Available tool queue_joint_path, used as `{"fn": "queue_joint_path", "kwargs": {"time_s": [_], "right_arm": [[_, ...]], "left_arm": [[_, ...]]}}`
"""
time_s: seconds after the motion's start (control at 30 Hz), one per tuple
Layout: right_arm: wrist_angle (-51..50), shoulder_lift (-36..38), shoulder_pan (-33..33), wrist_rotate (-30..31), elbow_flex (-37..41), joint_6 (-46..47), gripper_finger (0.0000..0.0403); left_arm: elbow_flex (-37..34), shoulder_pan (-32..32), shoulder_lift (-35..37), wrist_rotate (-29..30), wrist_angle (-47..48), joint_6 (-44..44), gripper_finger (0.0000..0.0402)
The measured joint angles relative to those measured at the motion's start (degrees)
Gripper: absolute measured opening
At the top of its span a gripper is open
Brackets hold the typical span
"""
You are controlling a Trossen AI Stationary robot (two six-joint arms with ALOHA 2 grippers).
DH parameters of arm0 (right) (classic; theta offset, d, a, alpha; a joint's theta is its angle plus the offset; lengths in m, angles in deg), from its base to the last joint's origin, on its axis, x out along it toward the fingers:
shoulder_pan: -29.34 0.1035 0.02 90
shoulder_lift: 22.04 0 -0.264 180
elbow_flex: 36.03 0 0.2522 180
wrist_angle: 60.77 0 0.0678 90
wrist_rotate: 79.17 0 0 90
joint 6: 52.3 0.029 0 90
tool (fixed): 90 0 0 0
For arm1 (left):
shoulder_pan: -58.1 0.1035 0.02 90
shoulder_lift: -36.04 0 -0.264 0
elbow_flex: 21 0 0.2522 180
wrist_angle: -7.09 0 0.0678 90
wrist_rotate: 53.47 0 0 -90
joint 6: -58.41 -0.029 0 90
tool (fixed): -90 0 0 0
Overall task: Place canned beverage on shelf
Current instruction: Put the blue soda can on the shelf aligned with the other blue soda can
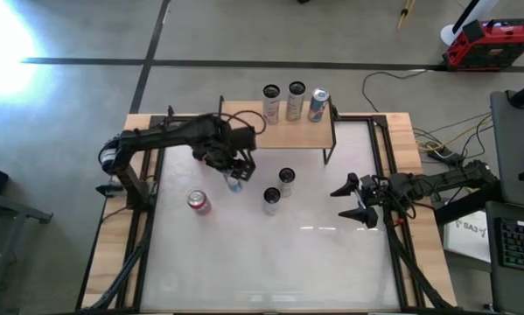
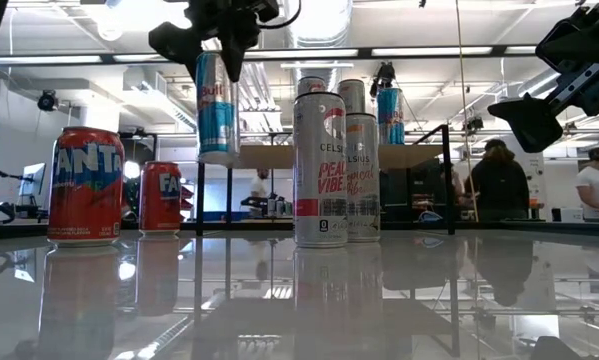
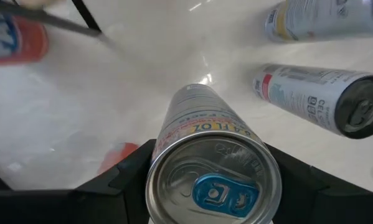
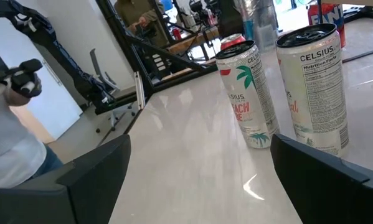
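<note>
My left gripper (image 1: pixel 235 175) is shut on a slim blue-and-silver can (image 2: pixel 217 105), held above the table in front of the shelf's left end. The shelf (image 1: pixel 283 131), a tan wooden top on thin black legs, stands at the far middle with three cans (image 1: pixel 295 101) upright on it. Two white Celsius cans (image 2: pixel 321 170) stand upright on the table right of the held can. Two red Fanta cans (image 2: pixel 85 185) stand to its left. My right gripper (image 1: pixel 340 203) is open and empty at the table's right side, its fingers pointing toward the Celsius cans. My left gripper pinches the blue-and-silver can between its two fingers (image 3: pixel 124 183), just below the top rim (image 3: pixel 167 155). The fingers come from above, one on each side. The can hangs upright below them, its base (image 2: pixel 218 157) lifted clear of the table.
The table top is white and glossy, with wooden strips (image 1: pixel 113 254) along its left and right sides. One Fanta can shows at the left (image 1: pixel 198 202). The near half of the table holds no objects. People stand in the room beyond (image 2: pixel 499 180).
</note>
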Motion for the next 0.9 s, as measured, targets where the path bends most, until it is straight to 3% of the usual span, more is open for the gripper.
{"fn": "queue_joint_path", "kwargs": {"time_s": [0.37,0.9], "right_arm": [[0.0,0.0,0.0,0.0,0.0,0.0,0.037],[0.0,0.0,0.0,0.0,0.0,0.0,0.037]], "left_arm": [[19.8,2.0,-7.1,6.0,6.8,-8.1,0.0217],[23.4,7.5,-9.0,7.9,6.9,-9.5,0.0219]]}}
